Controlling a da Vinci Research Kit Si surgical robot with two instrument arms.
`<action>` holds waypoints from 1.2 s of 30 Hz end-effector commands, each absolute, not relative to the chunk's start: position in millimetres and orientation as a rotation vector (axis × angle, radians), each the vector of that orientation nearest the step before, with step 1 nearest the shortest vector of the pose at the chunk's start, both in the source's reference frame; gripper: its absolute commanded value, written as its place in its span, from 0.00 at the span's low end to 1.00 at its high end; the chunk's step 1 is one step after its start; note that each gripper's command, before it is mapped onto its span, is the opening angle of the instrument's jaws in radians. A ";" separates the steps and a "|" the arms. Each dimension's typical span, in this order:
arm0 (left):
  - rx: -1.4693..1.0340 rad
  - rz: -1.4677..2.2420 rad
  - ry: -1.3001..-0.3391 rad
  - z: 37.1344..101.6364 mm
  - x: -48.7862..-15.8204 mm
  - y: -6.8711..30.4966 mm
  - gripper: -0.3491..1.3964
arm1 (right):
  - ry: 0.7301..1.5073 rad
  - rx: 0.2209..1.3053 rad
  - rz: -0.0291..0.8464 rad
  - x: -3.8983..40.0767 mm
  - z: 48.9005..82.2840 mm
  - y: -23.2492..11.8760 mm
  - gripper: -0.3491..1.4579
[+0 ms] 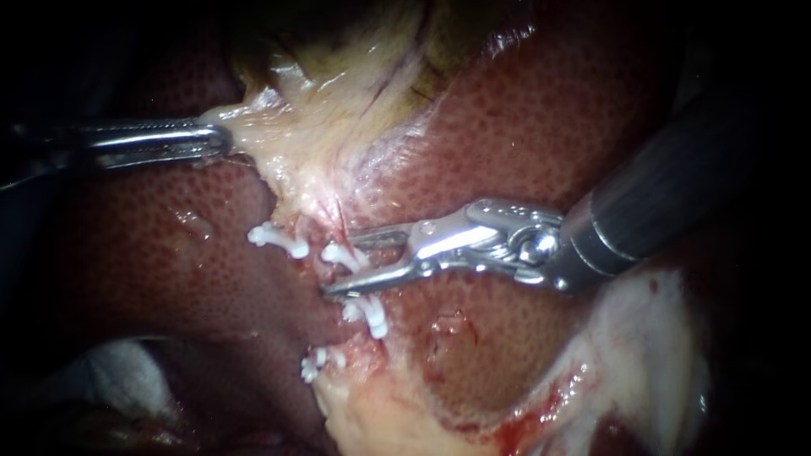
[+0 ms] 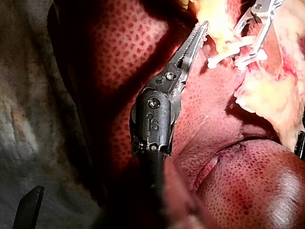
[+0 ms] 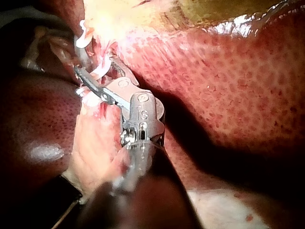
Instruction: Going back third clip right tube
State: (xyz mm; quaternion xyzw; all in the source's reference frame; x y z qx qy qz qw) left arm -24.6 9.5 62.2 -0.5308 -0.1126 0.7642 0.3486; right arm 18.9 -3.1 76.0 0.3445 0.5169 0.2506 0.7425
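Currently the right instrument (image 1: 338, 266) holds its jaws narrowly parted, with a white clip (image 1: 342, 253) on the right tube (image 1: 338, 226) lying in the gap, not gripped. A second clip (image 1: 369, 317) sits just nearer, below the lower jaw. Right of the jaws, bare liver (image 1: 524, 127) leaves open room along the shaft. Far left, the left instrument (image 1: 221, 139) is clamped on the edge of the pale tissue (image 1: 287, 127)
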 end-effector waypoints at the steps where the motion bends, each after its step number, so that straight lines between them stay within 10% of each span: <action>1: -1.376 1.981 -0.292 62.2 -24.6 9.4 0.00 | 1.133 0.754 0.550 18.6 75.8 -3.0 0.47; 36: -1.380 1.982 -0.295 62.5 -24.8 9.2 0.00 | 1.155 0.821 0.547 19.9 75.2 -4.7 0.47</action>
